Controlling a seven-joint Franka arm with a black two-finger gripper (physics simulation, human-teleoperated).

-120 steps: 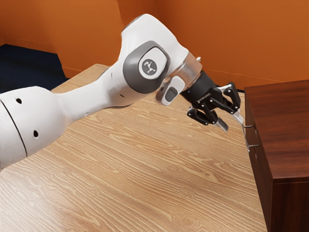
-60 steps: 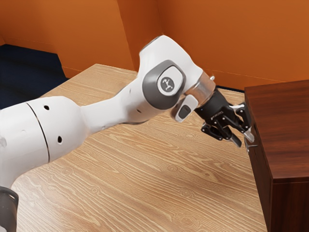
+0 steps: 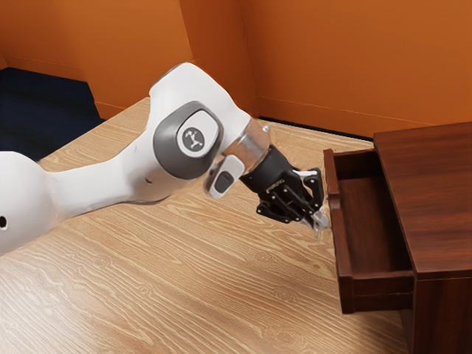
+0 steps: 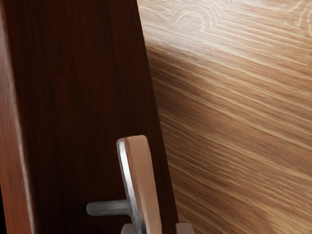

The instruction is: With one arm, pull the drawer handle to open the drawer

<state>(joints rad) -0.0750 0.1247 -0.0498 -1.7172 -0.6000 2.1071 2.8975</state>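
Observation:
The dark wooden cabinet (image 3: 435, 184) stands at the exterior view's right. Its top drawer (image 3: 369, 225) is pulled well out toward the arm, and its inside looks bare. My black gripper (image 3: 318, 216) is pressed against the drawer's front panel (image 3: 332, 199), shut on the small metal drawer handle there. In the wrist view the drawer handle (image 4: 138, 185) is a light bar on a metal post, standing off the dark drawer front (image 4: 78, 97) just under my hand.
The cabinet and arm rest on a light wooden table (image 3: 184, 280), whose grain also runs beside the drawer front in the wrist view (image 4: 234, 122). Orange walls (image 3: 354, 51) close off the back. The open drawer juts out over the table at the exterior view's right.
The drawer was shut before and has slid out toward the exterior view's left. My hand reached the handle, closed on it, then drew back to the left with it.

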